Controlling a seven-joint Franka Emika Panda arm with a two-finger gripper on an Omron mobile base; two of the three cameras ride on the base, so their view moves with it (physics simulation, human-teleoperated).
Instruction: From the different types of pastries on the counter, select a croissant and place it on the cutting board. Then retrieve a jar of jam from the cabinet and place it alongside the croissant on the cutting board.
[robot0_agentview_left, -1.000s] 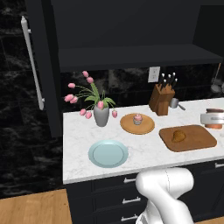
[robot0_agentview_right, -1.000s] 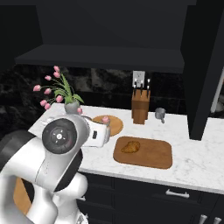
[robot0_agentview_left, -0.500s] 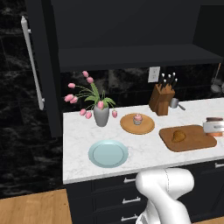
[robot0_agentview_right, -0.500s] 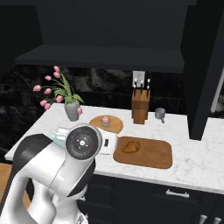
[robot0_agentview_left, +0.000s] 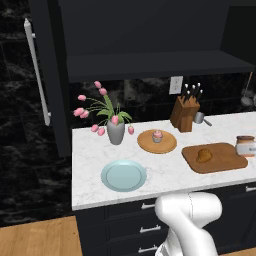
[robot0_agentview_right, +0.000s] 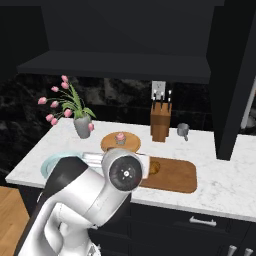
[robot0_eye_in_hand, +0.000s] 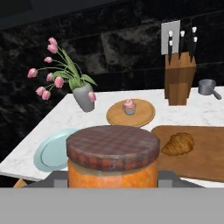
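Now | cutting board (robot0_eye_in_hand: 201, 151): croissant (robot0_eye_in_hand: 178, 143) | round tray (robot0_eye_in_hand: 131, 114): cupcake (robot0_eye_in_hand: 128, 106)

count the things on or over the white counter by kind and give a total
pastries: 2, golden-brown croissant, pink-frosted cupcake
boards and dishes: 3, brown wooden cutting board, round light-wood tray, light blue plate
orange jam jar with checked lid: 1
grey vase of pink tulips: 1
wooden knife block: 1
small grey cup: 1
total: 9

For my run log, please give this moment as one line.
claw: shut on orange jam jar with plaid lid | golden croissant: on brown wooden cutting board
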